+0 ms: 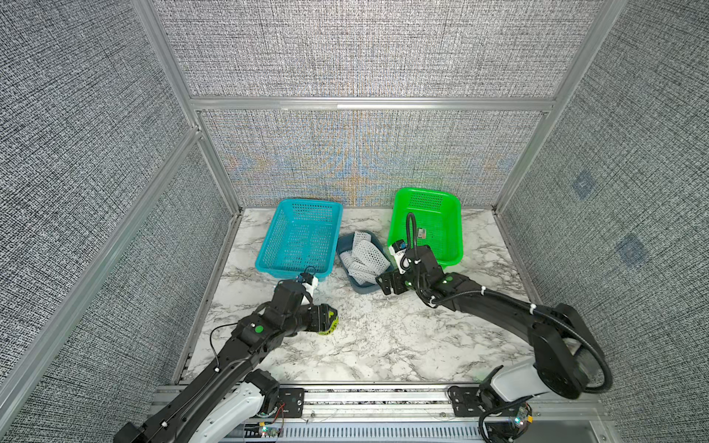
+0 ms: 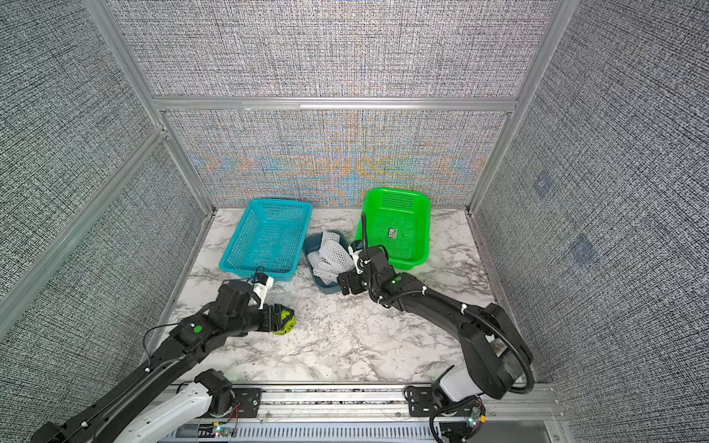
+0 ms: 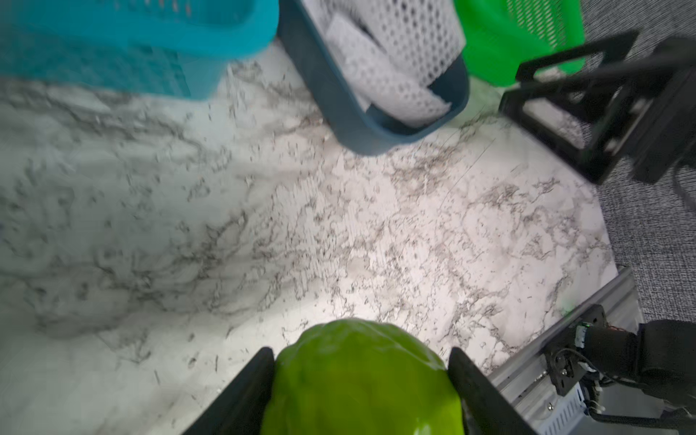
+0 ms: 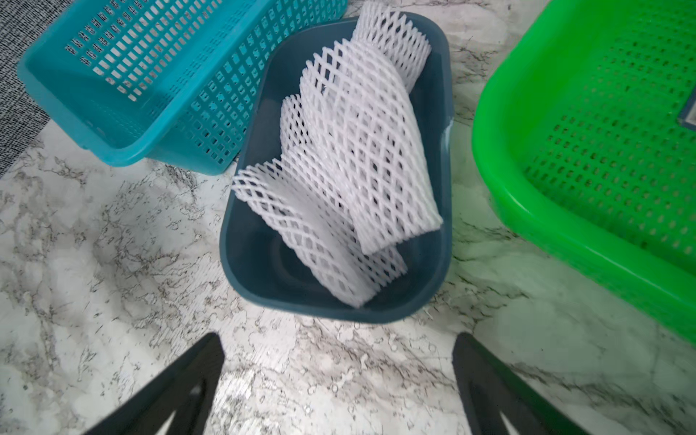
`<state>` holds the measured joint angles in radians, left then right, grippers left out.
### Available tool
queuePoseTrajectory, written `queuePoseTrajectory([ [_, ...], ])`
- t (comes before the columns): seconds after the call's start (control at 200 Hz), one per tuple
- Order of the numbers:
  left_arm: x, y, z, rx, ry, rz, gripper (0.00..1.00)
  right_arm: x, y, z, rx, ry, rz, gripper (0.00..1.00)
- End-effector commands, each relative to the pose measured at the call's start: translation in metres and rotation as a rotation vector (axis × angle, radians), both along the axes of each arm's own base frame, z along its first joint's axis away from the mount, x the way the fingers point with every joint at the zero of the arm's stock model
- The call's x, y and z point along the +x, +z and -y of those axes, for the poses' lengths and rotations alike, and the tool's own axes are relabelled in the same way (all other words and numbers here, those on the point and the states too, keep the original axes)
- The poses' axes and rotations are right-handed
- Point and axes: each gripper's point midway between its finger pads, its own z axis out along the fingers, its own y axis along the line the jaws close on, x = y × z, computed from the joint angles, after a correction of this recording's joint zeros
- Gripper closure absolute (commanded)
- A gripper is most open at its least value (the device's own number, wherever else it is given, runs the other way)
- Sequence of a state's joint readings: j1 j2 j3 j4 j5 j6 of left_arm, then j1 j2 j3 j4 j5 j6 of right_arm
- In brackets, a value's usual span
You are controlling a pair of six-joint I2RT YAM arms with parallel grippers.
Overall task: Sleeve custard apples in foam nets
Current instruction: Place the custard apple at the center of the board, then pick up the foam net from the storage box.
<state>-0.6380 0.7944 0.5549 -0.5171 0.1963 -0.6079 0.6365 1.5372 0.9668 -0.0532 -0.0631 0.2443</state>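
No readable text, brand or number anywhere.
Only label candidate: small rectangular sticker (image 1: 422, 232) on perforated floor of green basket (image 1: 426, 190), near its centre.
Dark print with bit of red, possibly barcode; too small to read in both top views.
Two faint bluish square patches (image 1: 583, 184) on wall panel (image 1: 633, 115) right of green basket: no characters discernible on either.

Bumpy green custard apple (image 3: 361, 380) clamped in left claw (image 3: 360, 356); white foam nets (image 4: 346, 162) heaped in tub (image 4: 248, 237).
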Motion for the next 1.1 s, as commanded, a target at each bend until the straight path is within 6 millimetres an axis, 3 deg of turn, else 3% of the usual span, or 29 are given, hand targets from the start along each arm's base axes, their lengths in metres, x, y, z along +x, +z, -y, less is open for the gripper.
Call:
queuePoseTrajectory([
  [0.0, 0.002, -0.010, 0.012, -0.075, 0.084, -0.007, 0.40, 0.008, -0.008, -0.007, -0.010, 0.029, -0.023, 0.08],
  [0.215, -0.013, -0.060, 0.023, -0.026, 0.101, -0.040, 0.40, 0.031, -0.022, -0.006, -0.053, 0.015, -0.042, 0.26],
  [0.33, -0.010, -0.073, 0.022, 0.012, 0.142, -0.036, 0.39, 0.039, -0.026, -0.005, -0.070, 0.007, -0.050, 0.39],
  [0.615, 0.006, -0.072, 0.016, -0.019, 0.243, 0.025, 0.39, 0.047, -0.040, -0.004, -0.095, -0.005, -0.077, 0.55],
  [0.79, 0.005, -0.077, 0.017, -0.009, 0.237, 0.014, 0.29, 0.051, -0.037, -0.004, -0.098, -0.005, -0.061, 0.72],
  [0.995, 0.007, -0.078, 0.019, 0.000, 0.235, 0.013, 0.26, 0.053, -0.029, -0.005, -0.102, 0.005, -0.037, 0.93],
  [1.095, 0.008, -0.076, 0.018, 0.015, 0.238, 0.019, 0.22, 0.052, -0.021, -0.005, -0.098, 0.013, -0.019, 0.95],
])
